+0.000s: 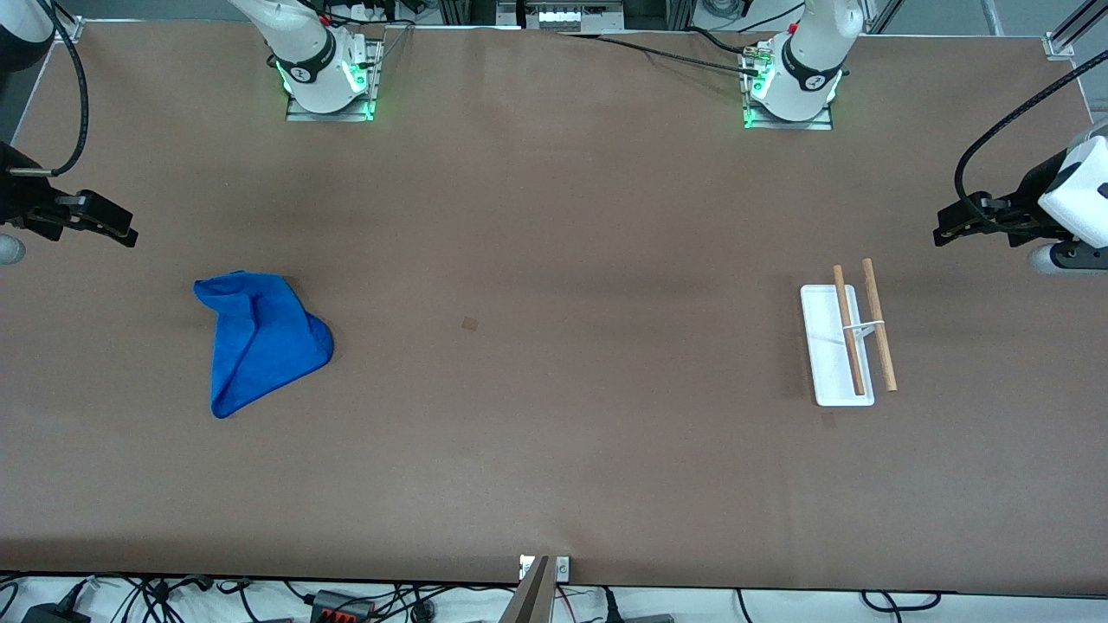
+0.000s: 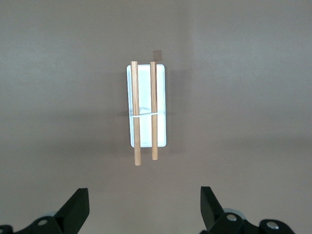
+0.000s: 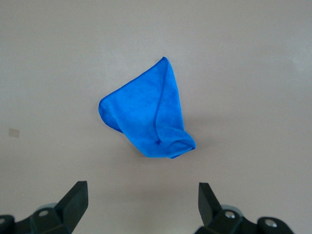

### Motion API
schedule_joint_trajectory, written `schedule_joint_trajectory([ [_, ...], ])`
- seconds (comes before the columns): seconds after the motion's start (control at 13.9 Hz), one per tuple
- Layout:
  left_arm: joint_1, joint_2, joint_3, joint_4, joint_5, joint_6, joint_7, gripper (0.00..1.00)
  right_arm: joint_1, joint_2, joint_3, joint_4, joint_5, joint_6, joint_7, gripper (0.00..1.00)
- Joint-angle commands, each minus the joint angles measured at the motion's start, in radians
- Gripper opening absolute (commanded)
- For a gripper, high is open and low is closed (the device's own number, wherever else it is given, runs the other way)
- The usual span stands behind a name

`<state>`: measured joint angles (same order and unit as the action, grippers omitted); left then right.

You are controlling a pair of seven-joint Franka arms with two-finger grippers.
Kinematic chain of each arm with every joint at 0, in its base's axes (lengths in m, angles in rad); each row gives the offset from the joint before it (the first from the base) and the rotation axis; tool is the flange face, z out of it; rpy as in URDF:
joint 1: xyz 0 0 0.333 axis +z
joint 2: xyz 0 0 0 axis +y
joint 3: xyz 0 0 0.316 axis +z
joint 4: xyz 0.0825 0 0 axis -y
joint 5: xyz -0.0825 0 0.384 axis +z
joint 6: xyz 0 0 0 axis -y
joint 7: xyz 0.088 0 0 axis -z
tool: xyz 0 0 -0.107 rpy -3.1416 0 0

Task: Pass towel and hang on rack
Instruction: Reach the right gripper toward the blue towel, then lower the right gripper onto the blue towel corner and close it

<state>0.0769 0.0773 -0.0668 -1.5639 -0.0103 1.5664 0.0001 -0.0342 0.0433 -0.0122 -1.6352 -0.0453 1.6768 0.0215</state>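
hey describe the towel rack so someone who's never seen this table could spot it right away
On the brown table, look toward the left arm's end, opposite the blue towel. The rack stands there: a white flat base carrying two thin parallel wooden rods on a white bracket, the only white-and-wood thing on the table.

Desk [image 1: 554, 216] surface was a matte brown sheet spanning nearly the full front view, lit evenly with faint soft shadow bands across its middle. One small darker brown square patch [image 1: 470, 324] sat near the desk's centre. Along the edge nearest the front camera, a white strip carried tangled black cables [image 1: 156, 597] and a small metal bracket [image 1: 545, 568] at mid-edge. Along the top edge, aluminium framing [image 1: 554, 13] and more cabling were visible. Two metal mounting plates [image 1: 329, 108] on the desk glowed green at their rims.
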Motion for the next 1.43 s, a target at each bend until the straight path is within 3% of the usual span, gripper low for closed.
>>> schedule_joint_trajectory([
  [0.0, 0.006, 0.013, -0.001, 0.028, -0.019, -0.012, 0.018, 1.00, -0.007, 0.035, 0.008, 0.003, 0.015, 0.000, -0.006, 1.00],
  [0.65, 0.014, 0.019, 0.001, 0.028, -0.048, -0.008, 0.018, 1.00, -0.003, 0.254, 0.008, 0.009, 0.007, 0.001, -0.018, 1.00],
  [1.0, 0.014, 0.019, 0.002, 0.028, -0.046, -0.011, 0.018, 1.00, -0.015, 0.427, -0.002, 0.008, 0.001, 0.004, -0.087, 1.00],
  [1.36, 0.014, 0.019, 0.001, 0.028, -0.046, -0.011, 0.018, 1.00, -0.065, 0.588, -0.002, 0.011, -0.001, 0.176, -0.207, 1.00],
])
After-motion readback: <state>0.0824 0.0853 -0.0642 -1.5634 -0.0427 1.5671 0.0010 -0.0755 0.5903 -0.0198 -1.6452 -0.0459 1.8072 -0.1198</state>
